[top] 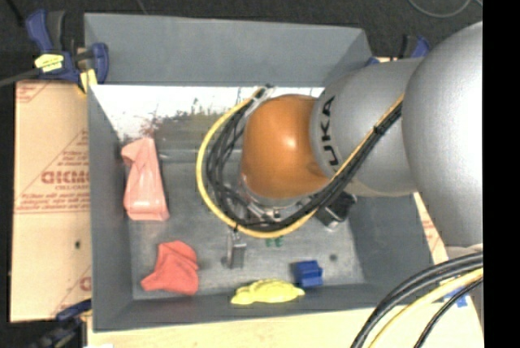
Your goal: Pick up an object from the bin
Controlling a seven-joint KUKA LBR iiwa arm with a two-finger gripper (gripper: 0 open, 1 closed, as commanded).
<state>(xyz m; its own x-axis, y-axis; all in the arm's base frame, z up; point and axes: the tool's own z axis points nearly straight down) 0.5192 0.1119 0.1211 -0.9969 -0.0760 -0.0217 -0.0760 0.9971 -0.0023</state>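
The grey bin [106, 200] takes in the arm [382, 135], whose fingers [236, 257] point down over bare floor; I cannot tell if they are released or clenched. Well to their left in the view lies a pink bag [145, 184]. A red cloth [172, 267] lies nearer on the left, a yellow toy [266, 292] just in front, and a blue block [307, 273] near on the right.

- A soft pink bundle [145, 180], long and folded, lies along the view's left wall of the grey metal bin [106, 200].
- A crumpled red cloth [172, 267] sits heaped in the near-left corner.
- A flat, lumpy yellow piece [266, 292] lies against the near wall, with a small blue block [307, 273] just beside it, up and to the right.
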